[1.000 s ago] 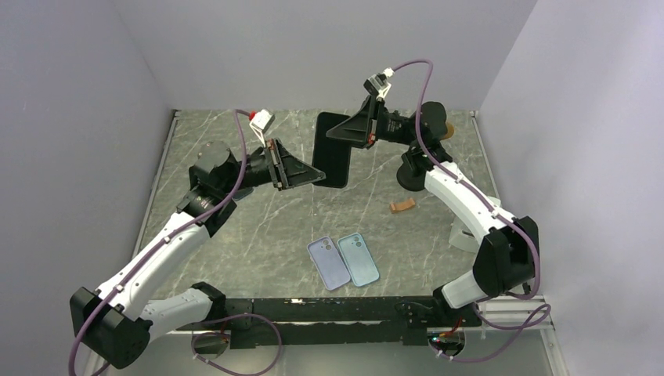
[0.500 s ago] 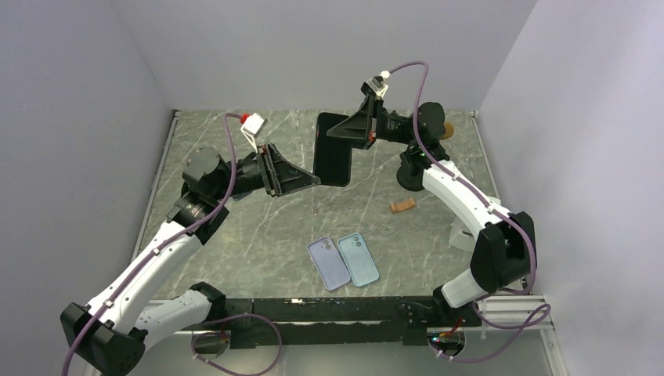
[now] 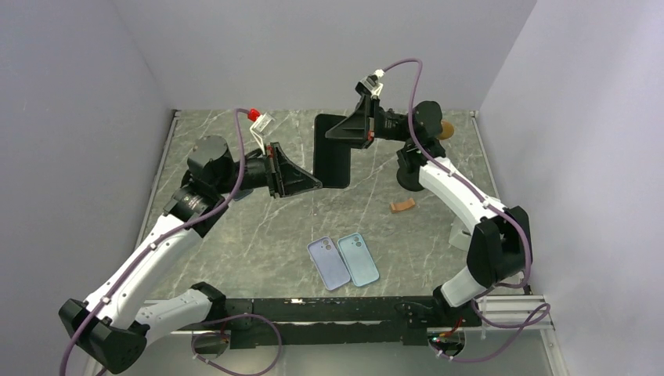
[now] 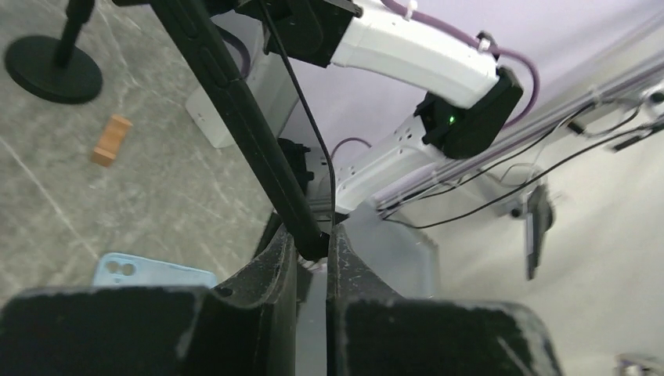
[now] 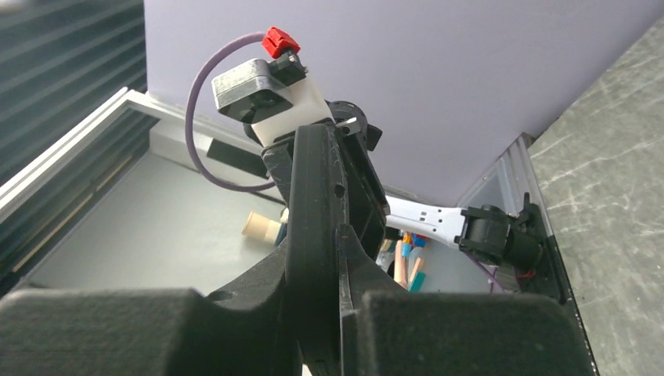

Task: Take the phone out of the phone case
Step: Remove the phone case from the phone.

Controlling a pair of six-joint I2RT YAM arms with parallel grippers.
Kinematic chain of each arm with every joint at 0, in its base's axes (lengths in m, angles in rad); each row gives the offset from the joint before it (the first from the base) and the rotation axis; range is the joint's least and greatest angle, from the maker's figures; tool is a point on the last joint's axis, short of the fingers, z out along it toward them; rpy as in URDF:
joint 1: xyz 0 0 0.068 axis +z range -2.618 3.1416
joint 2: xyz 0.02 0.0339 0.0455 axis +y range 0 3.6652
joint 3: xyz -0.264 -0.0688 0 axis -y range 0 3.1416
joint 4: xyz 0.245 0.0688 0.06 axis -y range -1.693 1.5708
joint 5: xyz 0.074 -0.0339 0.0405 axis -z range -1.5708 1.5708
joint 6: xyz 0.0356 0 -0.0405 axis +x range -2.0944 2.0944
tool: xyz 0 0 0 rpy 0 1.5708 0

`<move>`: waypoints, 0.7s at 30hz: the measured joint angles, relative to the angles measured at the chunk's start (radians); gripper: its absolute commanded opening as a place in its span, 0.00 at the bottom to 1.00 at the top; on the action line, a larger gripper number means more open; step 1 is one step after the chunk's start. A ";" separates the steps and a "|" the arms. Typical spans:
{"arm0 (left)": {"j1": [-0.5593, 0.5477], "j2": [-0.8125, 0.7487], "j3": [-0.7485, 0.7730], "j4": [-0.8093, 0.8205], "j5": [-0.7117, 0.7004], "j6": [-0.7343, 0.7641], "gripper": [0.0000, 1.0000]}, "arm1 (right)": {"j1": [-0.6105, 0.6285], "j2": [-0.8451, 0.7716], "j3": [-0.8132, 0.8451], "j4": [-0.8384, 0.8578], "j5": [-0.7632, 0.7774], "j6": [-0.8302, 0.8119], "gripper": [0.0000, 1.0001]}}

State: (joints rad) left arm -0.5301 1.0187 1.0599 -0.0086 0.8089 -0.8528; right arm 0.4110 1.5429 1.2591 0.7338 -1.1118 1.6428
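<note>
Both grippers are clamped on the one black phone (image 3: 333,157), held upright in the air above the table (image 3: 266,227).

Left gripper (image 4: 313,235) is nearly closed, pinching the phone's lower corner. Right gripper (image 5: 322,235) is squeezed onto its upper edge from the other side. Opposed grips, I judge, so one end is braced while the other peels. The thick buttoned rim in the left wrist view reads as the phone case (image 4: 227,94). I can't tell whether it has started to part.

Count:
- 1 phone, in hand.
- 2 loose cases flat on the table, nearer my bases than the phone and side by side: lavender case (image 3: 329,264) and light-blue case (image 3: 362,259).
- 1 brown block (image 3: 402,206), right of the phone.
- 1 black round stand (image 3: 413,174), just right of the phone.
</note>
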 measured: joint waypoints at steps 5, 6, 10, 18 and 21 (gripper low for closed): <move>0.001 -0.007 0.047 -0.084 0.034 0.184 0.00 | 0.026 0.049 0.004 0.229 -0.015 0.136 0.00; 0.004 -0.006 0.047 -0.085 0.045 0.195 0.00 | 0.031 0.056 0.004 0.265 -0.017 0.150 0.00; 0.011 0.013 0.046 -0.081 0.120 0.246 0.00 | 0.041 0.067 0.000 0.354 -0.031 0.176 0.00; 0.013 0.019 0.045 -0.092 0.217 0.320 0.00 | 0.064 0.072 -0.022 0.432 -0.041 0.213 0.00; 0.014 0.023 0.058 -0.130 0.231 0.357 0.00 | 0.074 0.081 -0.024 0.441 -0.042 0.229 0.00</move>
State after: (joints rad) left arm -0.5163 1.0420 1.1175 -0.1390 1.0397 -0.4961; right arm 0.4850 1.6241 1.2354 1.1744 -1.1538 1.8713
